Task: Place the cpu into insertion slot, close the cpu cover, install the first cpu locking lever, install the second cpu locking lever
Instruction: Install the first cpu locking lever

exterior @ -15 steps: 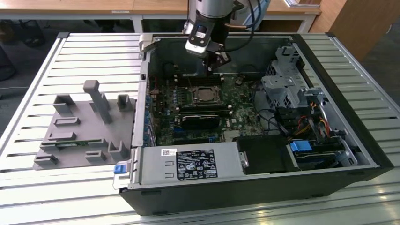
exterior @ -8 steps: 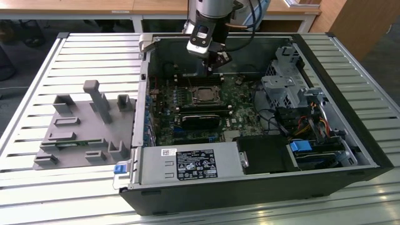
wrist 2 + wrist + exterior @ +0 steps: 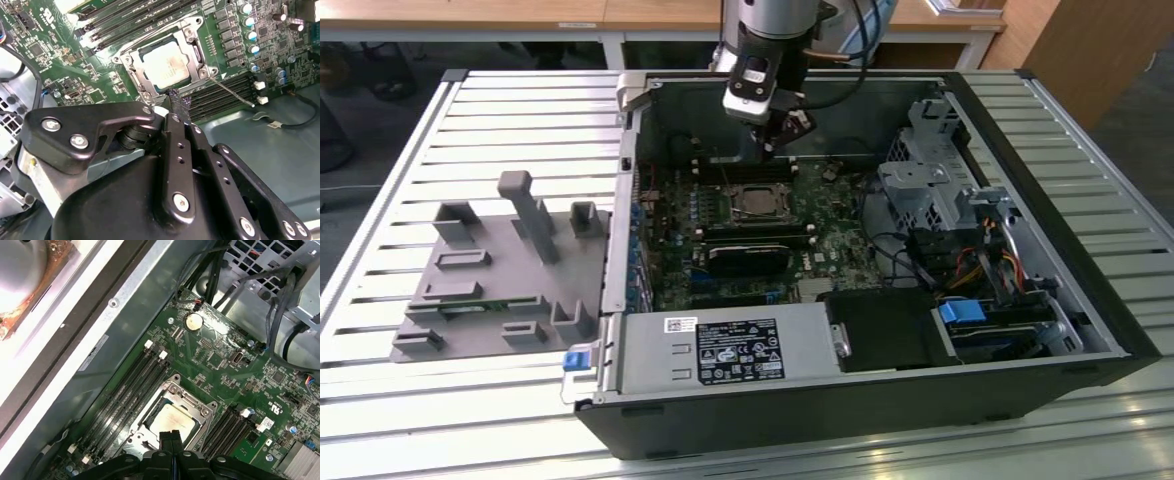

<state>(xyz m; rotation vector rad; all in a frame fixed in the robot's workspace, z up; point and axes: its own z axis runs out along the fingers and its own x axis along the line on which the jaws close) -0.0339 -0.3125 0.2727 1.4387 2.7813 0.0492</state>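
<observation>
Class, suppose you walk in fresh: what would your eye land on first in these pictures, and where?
The open computer case on the slatted table dominates the exterior view, its green board exposed. The black tool hangs inside it, close by the cpu, whose silver top shines within the cpu cover in the second wrist view. A grey fixture sits at the exterior view's left.

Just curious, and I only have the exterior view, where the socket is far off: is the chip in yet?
Observer: Yes. In the second wrist view the cpu lies flat inside the window of the cover.
Visitor: Is the gripper holding anything?
Observer: No. In the first wrist view the gripper is shut on nothing, by the cover's edge.
Visitor: Any lever loose?
Observer: One thin lever sticks out over the memory slots.
</observation>
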